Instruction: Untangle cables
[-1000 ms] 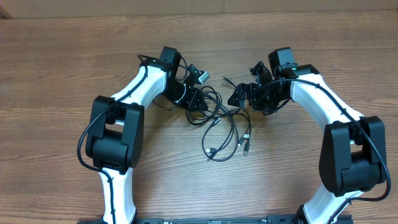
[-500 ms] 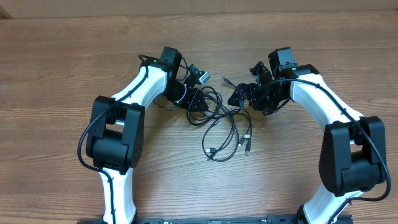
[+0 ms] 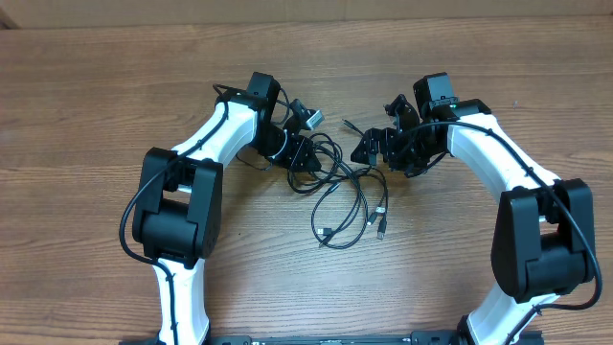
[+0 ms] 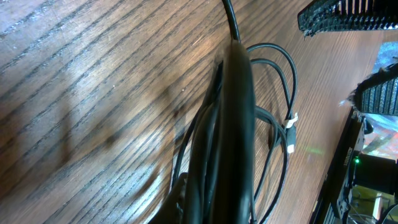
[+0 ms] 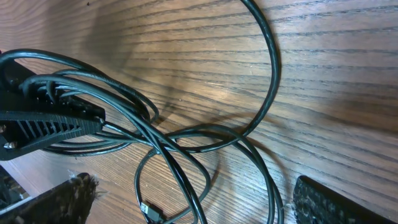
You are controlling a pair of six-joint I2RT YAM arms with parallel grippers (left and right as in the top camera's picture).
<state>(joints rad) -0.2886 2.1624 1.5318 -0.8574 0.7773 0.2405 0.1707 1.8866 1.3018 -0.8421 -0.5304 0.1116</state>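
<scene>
Fingers of the left gripper (image 3: 303,159) are pressed together and clamped on the cables (image 3: 337,184), right at the left edge of the tangle. That gripper is carried low over the wooden table (image 3: 96,96) by the white-and-black left arm (image 3: 216,127), which is bent in from the near-left side. Just beyond the wrist the gripper's silvery camera (image 3: 310,117) is spotted. From the left wrist camera the gripped strands are shown as a thick, blurred black mass running away from the lens. Thinner loops are fanned out to its right across the wood grain, and a white-tipped plug (image 4: 290,129) is seen lying among them.

Over to the middle: the cables are heaped on the table between the two grippers, loops overlapping. Longer runs are trailed toward the near edge, and small plug ends (image 3: 380,227) are laid flat on the wood there.

On the right, the right gripper (image 3: 368,149) is parked at the tangle's right edge with its fingers spread wide, and nothing is gripped. In its wrist view the two ribbed fingers (image 5: 336,205) are caught in the lower corners. Crossed loops of cable are seen on the wood between and ahead of them. At that view's left edge the left gripper's ribbed finger is picked out, closed over several strands. Last, the right arm (image 3: 484,149) is bent in from the near-right side.
</scene>
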